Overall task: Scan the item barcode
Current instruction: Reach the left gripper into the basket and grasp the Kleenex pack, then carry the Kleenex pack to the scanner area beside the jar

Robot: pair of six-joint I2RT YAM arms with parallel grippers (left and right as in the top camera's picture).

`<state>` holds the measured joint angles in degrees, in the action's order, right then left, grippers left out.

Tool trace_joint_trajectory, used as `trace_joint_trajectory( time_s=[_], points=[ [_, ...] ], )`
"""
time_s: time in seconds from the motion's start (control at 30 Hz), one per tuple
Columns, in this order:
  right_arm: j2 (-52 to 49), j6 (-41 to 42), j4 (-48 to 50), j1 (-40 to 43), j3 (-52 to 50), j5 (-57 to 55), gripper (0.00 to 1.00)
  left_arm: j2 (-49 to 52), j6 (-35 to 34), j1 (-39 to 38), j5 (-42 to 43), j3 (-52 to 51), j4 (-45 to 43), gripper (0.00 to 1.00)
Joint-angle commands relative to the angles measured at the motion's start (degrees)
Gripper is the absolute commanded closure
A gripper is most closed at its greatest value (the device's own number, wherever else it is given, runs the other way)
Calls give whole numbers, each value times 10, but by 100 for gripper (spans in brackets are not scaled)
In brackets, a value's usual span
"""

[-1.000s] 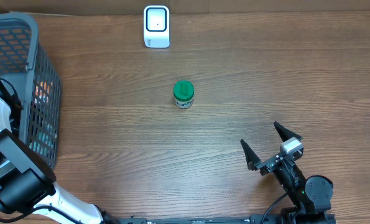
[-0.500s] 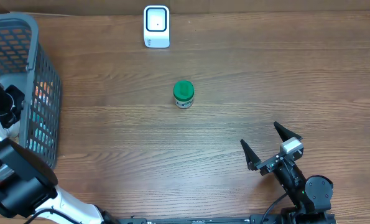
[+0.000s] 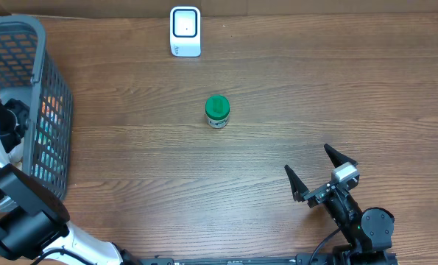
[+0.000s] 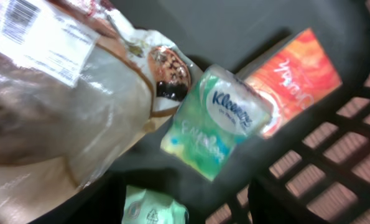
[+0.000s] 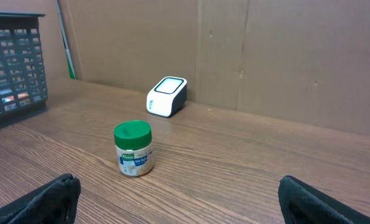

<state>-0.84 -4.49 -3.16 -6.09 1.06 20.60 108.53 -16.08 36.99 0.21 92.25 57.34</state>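
Note:
My left gripper [image 4: 185, 213] hangs inside the grey basket [image 3: 27, 96], its dark fingers spread apart and blurred at the bottom of the left wrist view. Between them lies a pale green packet [image 4: 153, 210], not pinched. Under the camera lie a big clear bag with a barcode label [image 4: 54, 93], a Kleenex pack [image 4: 219, 121] and an orange packet [image 4: 290, 74]. A green-lidded jar [image 3: 217, 112] stands mid-table. The white scanner [image 3: 185, 31] sits at the far edge. My right gripper [image 3: 322, 173] rests open near the front right, holding nothing.
The basket's mesh wall [image 4: 334, 162] rises close on the right of the left wrist view. In the right wrist view the jar [image 5: 134, 148] stands ahead, the scanner [image 5: 167, 96] behind it against a cardboard wall, and the basket [image 5: 13, 62] at far left.
The left arm has shifted a little to the right inside the basket, then stayed almost still. The right arm, jar and scanner have not moved.

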Motion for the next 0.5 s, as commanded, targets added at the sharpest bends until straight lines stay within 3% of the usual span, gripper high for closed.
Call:
trace_joint_trajectory(
  time_s=[0.0,0.23,0.47],
  points=[
    [7,2,1,-3,-6,0,0,-10,15,-17,-1,-59,-60,34],
    [7,2,1,-3,-6,0,0,-10,15,-39,-9,-122,-172,34],
    [7,2,1,-3,-6,0,0,-9,10,-39,-61,-159,-217,32]
  ],
)
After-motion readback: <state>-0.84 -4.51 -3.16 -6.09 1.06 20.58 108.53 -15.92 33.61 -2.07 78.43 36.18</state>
